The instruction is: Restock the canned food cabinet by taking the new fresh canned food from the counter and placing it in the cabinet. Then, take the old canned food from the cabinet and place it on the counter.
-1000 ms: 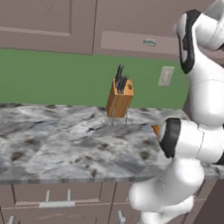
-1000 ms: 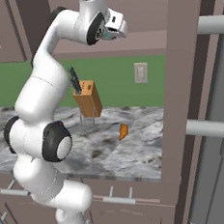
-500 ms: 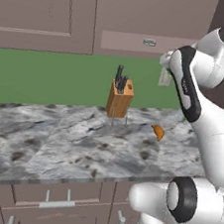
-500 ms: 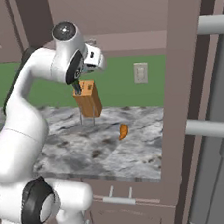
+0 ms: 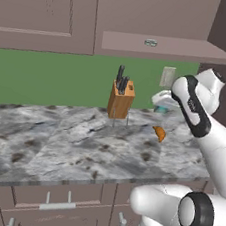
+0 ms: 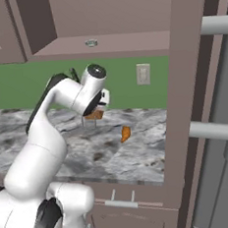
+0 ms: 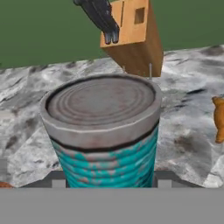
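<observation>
The old canned food [image 7: 103, 131], a teal-blue can with a dark grey top, stands upright between my fingers, and my gripper [image 7: 109, 183] is shut on it. In the left base view the gripper [image 5: 161, 100] holds the can [image 5: 161, 110] well above the marbled counter [image 5: 55, 143], right of the knife block. In the right base view the gripper [image 6: 103, 99] hangs in front of the block. The new flat silvery tin [image 5: 150, 42] lies on the cabinet shelf board [image 5: 194, 49], also seen as the tin [image 6: 91, 43] from the right.
A wooden knife block [image 5: 120, 100] with dark handles stands at the back of the counter, close behind the can [image 7: 131, 37]. A small orange item [image 5: 158, 133] lies on the counter to the right [image 6: 125, 133]. Grey fridge handles [image 6: 213, 128] jut out at far right.
The arm has swung down from the shelf level to well above the counter by the knife block, carrying the teal can with it.
</observation>
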Robot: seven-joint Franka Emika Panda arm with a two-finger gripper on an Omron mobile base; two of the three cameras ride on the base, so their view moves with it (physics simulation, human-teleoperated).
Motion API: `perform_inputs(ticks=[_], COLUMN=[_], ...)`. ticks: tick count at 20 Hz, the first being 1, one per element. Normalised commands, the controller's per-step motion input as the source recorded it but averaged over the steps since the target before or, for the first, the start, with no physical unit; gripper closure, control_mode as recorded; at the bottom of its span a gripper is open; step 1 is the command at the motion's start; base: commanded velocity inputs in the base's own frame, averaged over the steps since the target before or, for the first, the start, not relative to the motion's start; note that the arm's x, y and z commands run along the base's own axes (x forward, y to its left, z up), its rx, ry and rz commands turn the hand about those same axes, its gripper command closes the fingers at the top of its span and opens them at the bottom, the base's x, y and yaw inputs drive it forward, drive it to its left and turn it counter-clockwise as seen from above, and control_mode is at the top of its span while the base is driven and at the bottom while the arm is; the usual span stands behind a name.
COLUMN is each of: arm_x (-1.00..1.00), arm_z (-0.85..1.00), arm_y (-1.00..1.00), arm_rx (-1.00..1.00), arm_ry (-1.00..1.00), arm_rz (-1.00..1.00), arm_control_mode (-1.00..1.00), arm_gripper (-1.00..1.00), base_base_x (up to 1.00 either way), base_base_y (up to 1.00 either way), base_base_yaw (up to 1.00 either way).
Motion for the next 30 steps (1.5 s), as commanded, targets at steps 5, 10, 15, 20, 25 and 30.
perform_inputs(ticks=[5, 10, 15, 20, 25, 30], arm_x=[0.4, 0.5, 0.04, -0.01, -0.22, -0.01], arm_z=[-1.0, -1.0, -1.0, -0.86, -0.77, -0.57], arm_y=[0.28, 0.67, 0.7, 0.43, 0.18, 0.0], arm_rx=[0.02, -0.07, -0.12, -0.01, 0.0, 0.01], arm_ry=[0.32, 0.14, -0.02, -0.22, -0.38, -0.32], arm_rz=[0.26, 0.19, 0.21, 0.17, 0.11, 0.01], arm_control_mode=[-1.0, -1.0, -1.0, -1.0, -1.0, -1.0], arm_gripper=[1.0, 1.0, 1.0, 1.0, 1.0, 1.0], base_base_x=[0.0, 0.0, 0.0, 0.0, 0.0, 0.0], base_base_y=[0.0, 0.0, 0.0, 0.0, 0.0, 0.0], base_base_yaw=[0.0, 0.0, 0.0, 0.0, 0.0, 0.0])
